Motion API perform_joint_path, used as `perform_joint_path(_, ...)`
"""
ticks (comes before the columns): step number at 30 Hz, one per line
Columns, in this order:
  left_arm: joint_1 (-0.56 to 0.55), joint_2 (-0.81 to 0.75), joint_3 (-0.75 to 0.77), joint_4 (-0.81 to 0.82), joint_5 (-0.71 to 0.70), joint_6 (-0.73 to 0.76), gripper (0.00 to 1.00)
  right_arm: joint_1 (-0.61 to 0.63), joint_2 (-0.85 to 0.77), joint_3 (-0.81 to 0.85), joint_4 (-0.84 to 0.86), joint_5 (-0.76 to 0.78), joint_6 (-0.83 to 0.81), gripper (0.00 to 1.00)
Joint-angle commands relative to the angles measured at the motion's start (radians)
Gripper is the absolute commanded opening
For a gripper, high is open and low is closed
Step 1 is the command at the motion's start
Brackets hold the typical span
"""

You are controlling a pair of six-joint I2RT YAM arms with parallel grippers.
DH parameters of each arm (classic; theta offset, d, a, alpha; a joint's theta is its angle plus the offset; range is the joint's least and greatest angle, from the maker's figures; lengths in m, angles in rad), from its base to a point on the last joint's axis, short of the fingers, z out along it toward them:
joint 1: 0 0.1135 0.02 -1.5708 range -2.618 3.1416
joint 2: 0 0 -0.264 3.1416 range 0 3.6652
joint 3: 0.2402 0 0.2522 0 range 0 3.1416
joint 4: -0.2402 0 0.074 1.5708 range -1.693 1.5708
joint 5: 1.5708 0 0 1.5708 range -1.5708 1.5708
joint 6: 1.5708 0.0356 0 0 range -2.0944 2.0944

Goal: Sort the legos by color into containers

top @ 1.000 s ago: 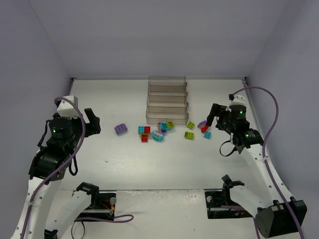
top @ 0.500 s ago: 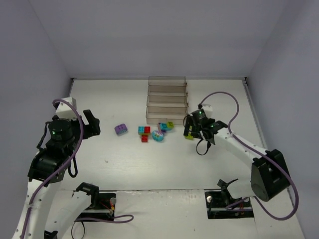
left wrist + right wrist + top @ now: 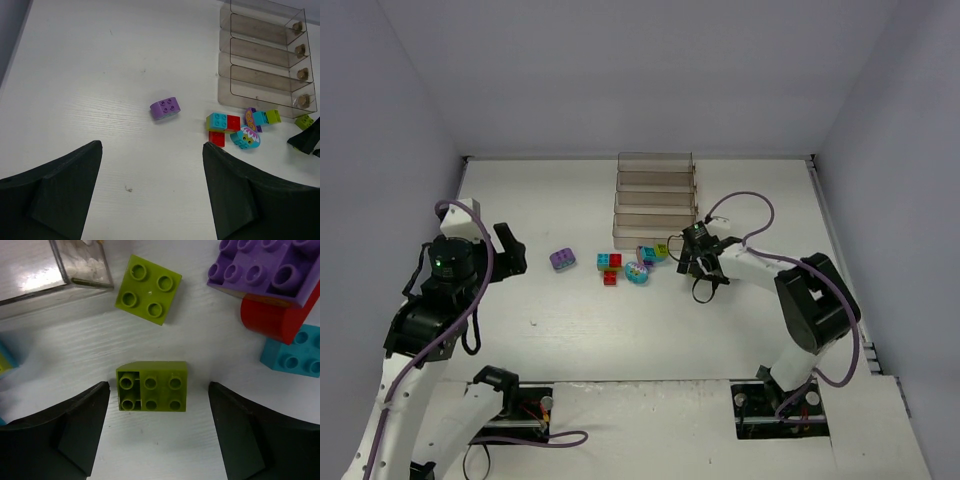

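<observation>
Left fingers point(image 3: 55, 195) are wide apart with nothing between them, hovering over the left side of the worktop point(image 3: 90, 65). A lone purple brick point(image 3: 165, 108) lies ahead of them, studs up, well apart from the other bricks.

Right fingers point(image 3: 65, 440) are also apart, low over the worktop and straddling a lime brick point(image 3: 152, 386). There's a gap on each side and I can't see any contact. The brick lies flat, studs up.

A square lime brick point(image 3: 148, 289) with four studs lies just beyond it, near the corner of the lowest tray point(image 3: 75, 267). Right of the right fingers, a purple piece point(image 3: 260, 270) overlaps a red piece point(image 3: 267, 317), and a cyan brick point(image 3: 292, 357) sits just beside the red.

The rack point(image 3: 655, 195) of stepped trays stands at the back middle of the worktop. The right arm reaches in to its front right corner.

The middle group lies in front of the rack:
- a cyan-and-red cluster point(image 3: 222, 122)
- a round cyan piece point(image 3: 245, 138) just beside the cluster
- a small purple, cyan and lime stack point(image 3: 262, 117) close to the lowest tray's front wall

Every brick I can see is on the worktop.
</observation>
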Motion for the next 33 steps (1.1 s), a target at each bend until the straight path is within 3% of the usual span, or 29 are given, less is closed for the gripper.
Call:
perform_joint_path(1, -0.012, 0.014, 0.008, 0.046, 0.010, -0.018, 0.75, 0.005, 0.033, 0.065, 0.044, 0.058, 0.030, 0.74)
perform_joint_path(4, -0.015, 0.014, 0.006, 0.046, 0.005, -0.018, 0.75, 0.005, 0.039, 0.065, 0.046, 0.078, 0.034, 0.63)
perform_joint_path(5, -0.016, 0.014, 0.006, 0.046, 0.005, -0.018, 0.75, 0.005, 0.035, 0.062, 0.046, 0.081, 0.036, 0.48)
perform_joint_path(6, -0.018, 0.014, 0.009, 0.044, 0.004, -0.017, 0.75, 0.007, 0.016, 0.053, 0.044, 0.084, 0.037, 0.39)
perform_joint_path(7, -0.018, 0.014, 0.008, 0.046, 0.001, -0.015, 0.75, 0.007, 0.004, 0.051, 0.044, 0.089, 0.030, 0.22)
perform_joint_path(10, -0.019, 0.017, 0.003, 0.050, -0.001, -0.015, 0.75, 0.018, -0.054, 0.054, 0.046, 0.102, -0.013, 0.00)
perform_joint_path(15, -0.019, 0.036, -0.001, 0.065, 0.008, -0.015, 0.75, 0.041, -0.157, 0.135, 0.056, 0.107, -0.136, 0.00)
perform_joint_path(19, -0.019, 0.062, -0.006, 0.076, 0.019, -0.018, 0.75, 0.047, -0.146, 0.256, 0.070, 0.128, -0.223, 0.03)
perform_joint_path(27, -0.019, 0.089, 0.003, 0.078, 0.036, -0.020, 0.75, 0.045, 0.079, 0.468, 0.085, 0.147, -0.277, 0.10)
perform_joint_path(33, -0.019, 0.089, 0.003, 0.059, 0.034, -0.023, 0.75, 0.041, 0.222, 0.543, 0.102, 0.118, -0.263, 0.25)
